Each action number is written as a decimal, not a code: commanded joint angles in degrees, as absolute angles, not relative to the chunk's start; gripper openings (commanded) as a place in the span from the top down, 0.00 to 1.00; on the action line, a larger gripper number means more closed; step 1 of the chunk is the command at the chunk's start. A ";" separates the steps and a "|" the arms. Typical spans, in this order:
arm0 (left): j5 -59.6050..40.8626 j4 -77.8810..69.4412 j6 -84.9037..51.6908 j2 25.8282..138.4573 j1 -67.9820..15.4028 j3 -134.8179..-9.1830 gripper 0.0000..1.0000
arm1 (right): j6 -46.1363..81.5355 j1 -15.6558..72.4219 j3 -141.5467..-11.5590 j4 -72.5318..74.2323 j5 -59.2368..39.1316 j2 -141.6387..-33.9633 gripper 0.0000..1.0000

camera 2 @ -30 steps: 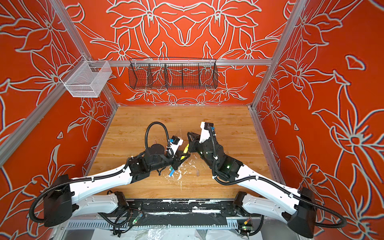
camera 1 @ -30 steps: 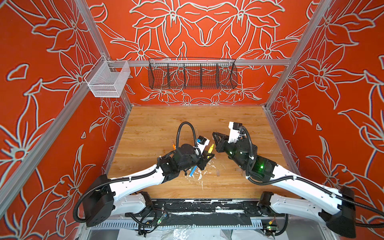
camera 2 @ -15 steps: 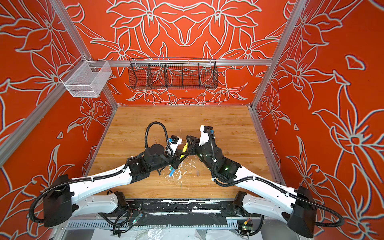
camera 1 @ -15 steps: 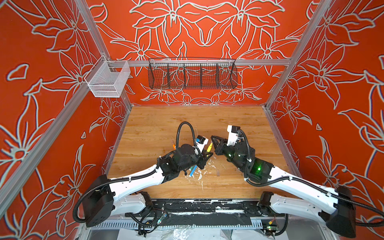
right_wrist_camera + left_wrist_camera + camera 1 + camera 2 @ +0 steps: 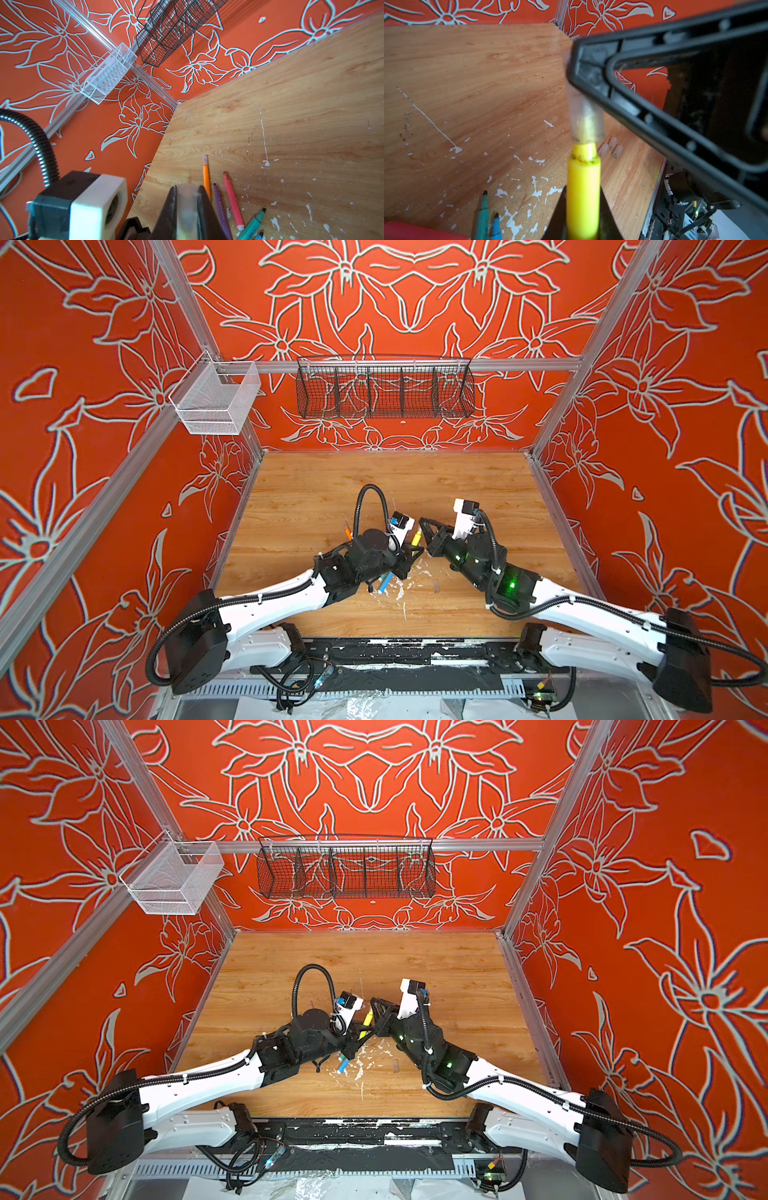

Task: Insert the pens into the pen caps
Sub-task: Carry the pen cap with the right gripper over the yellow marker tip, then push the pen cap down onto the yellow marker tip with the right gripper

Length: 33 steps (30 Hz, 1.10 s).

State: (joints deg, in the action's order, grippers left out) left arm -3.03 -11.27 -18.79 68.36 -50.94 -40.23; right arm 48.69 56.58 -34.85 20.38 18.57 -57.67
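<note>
Yellow pen [image 5: 583, 197] grasped by left gripper [image 5: 409, 552] at middle of both top views, tip inside clear cap [image 5: 586, 122] pinched by right gripper [image 5: 187, 195], three loose caps [image 5: 611, 147] together on table [image 5: 467, 83], blue pen [image 5: 384, 583] lying below left gripper in frame.

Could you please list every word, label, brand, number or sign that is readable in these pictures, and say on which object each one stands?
No text can be read for certain.
purple pen: small dark print along the body, too blurred to read.
yellow pen: no print visible, only dark smudges near the tip.
walls: a flower pattern only, no words or numbers.
</note>
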 commanded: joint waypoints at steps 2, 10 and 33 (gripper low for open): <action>-0.62 -14.39 -20.35 66.18 -50.10 -39.70 1.00 | 52.51 61.63 -31.27 24.93 21.56 -58.77 1.00; -1.62 -15.47 -18.66 65.52 -50.10 -39.06 1.00 | 52.52 66.04 -31.44 25.98 26.13 -61.20 0.97; -8.53 -18.57 -15.92 65.04 -50.10 -37.98 1.00 | 42.37 58.76 -41.11 5.72 20.39 -48.20 0.52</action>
State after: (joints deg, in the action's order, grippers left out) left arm -6.33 -15.77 -17.02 66.04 -50.24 -38.22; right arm 44.10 61.39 -38.15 8.32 26.24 -47.37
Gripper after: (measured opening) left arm 0.152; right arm 0.486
